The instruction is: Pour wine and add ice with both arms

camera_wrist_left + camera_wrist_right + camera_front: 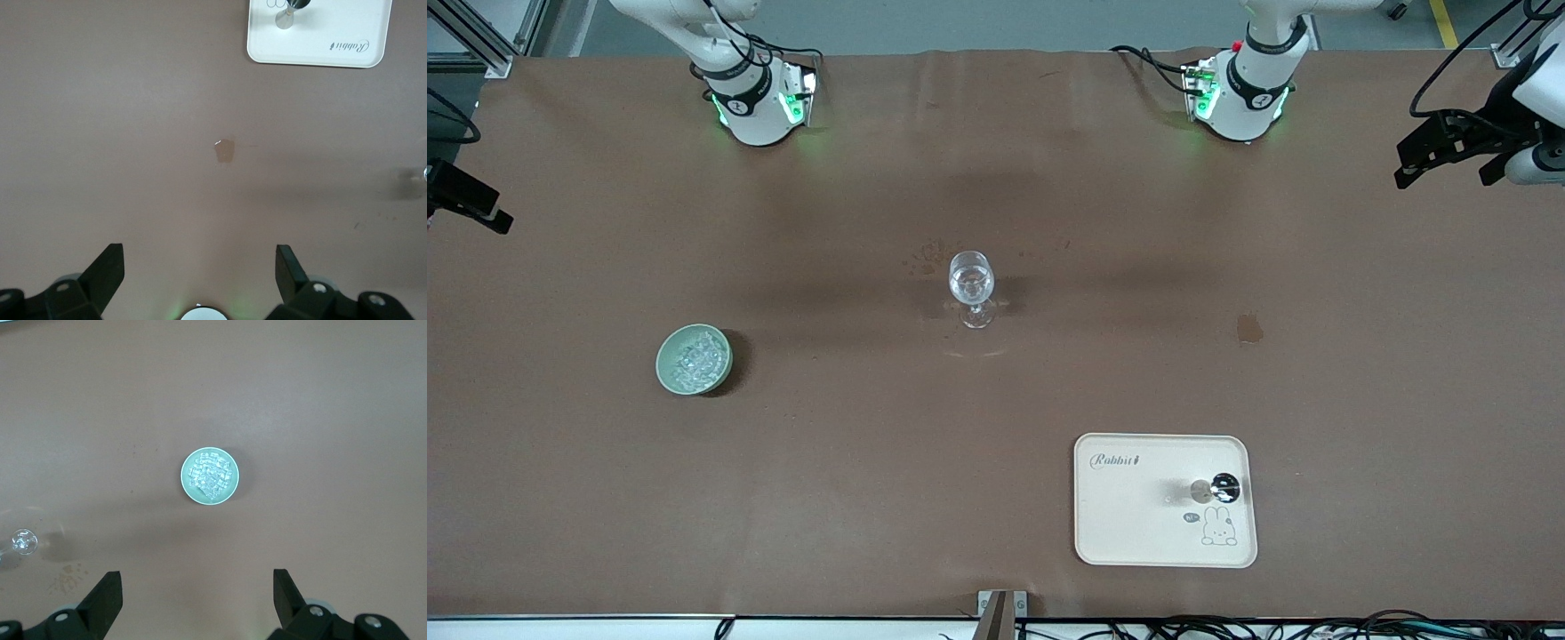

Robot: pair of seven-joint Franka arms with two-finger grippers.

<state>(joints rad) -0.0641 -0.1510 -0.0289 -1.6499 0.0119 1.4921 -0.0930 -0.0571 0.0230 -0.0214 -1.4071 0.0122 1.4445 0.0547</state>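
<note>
Clear stemmed glass [971, 286] mid-table, ice [695, 357] in green bowl [669, 369] toward the right arm's end, jigger [1221, 487] nearer the camera; left gripper [200, 270] and right gripper [197, 590] open, empty; off-centre pinch likely tips jigger

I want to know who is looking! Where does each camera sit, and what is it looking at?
Front view: high up across the table, facing both arms' bases; shows the stemmed glass, bowl and tray.
Left wrist view: on the left arm, looking down past the open left gripper at the tray.
Right wrist view: on the right arm, looking down past the open right gripper at the ice.
Front and left wrist views share the tray.
</note>
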